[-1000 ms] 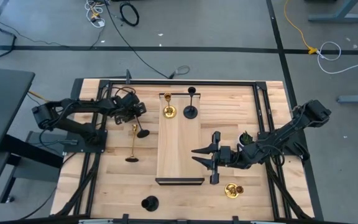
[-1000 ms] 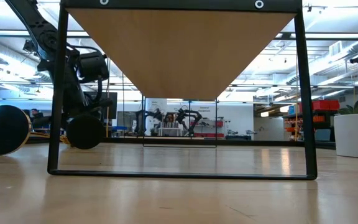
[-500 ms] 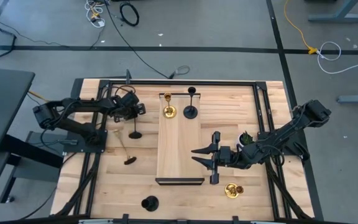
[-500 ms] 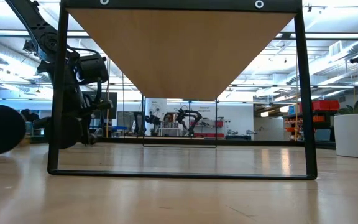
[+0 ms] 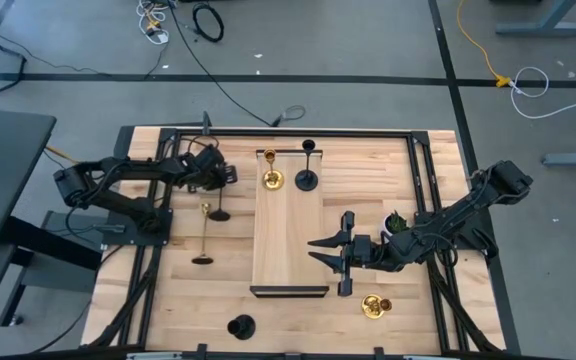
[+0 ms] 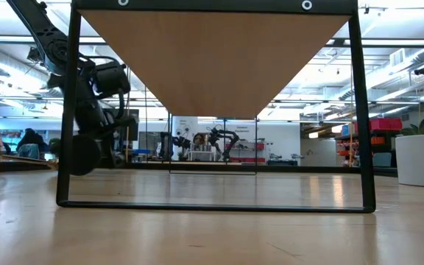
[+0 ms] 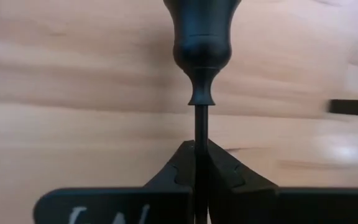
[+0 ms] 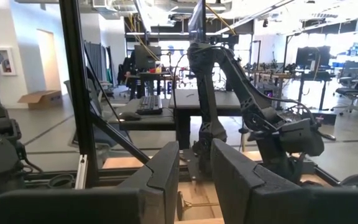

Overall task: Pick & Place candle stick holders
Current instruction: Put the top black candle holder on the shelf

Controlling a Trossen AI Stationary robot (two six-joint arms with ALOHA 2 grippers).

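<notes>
Gripping a black candle stick holder [image 7: 202,43] by its thin stem, the left gripper [image 5: 214,178] sits around 10 o'clock on the table [image 5: 408,320], fingers clamped tight just below the cup per the left wrist view. From above, that holder's round base shows just below the gripper.

My take on the step: it looks like a carry toward the long wooden board [image 5: 290,235] in the middle, where a gold holder [image 5: 272,178] and another black one [image 5: 308,178] already stand at the 12 o'clock end. I'd turn the stem upright, move slow so it doesn't twist in the pinch, and set the base flat before letting go. Watch the tipped gold holder [image 5: 204,232] lying right beside the path at about 9 o'clock.

Leftovers: a black one [image 5: 240,327] at 7 o'clock, a gold one [image 5: 374,306] at 5 o'clock.

Right gripper [image 5: 330,251] waits by the board's right edge around 4 o'clock, fingers spread, holding nothing. A little white pot [image 5: 396,222] with a plant sits behind it.

Surface is pale wood planks with a black frame; around it a grey floor with cables, and an open lab with desks past the table
</notes>
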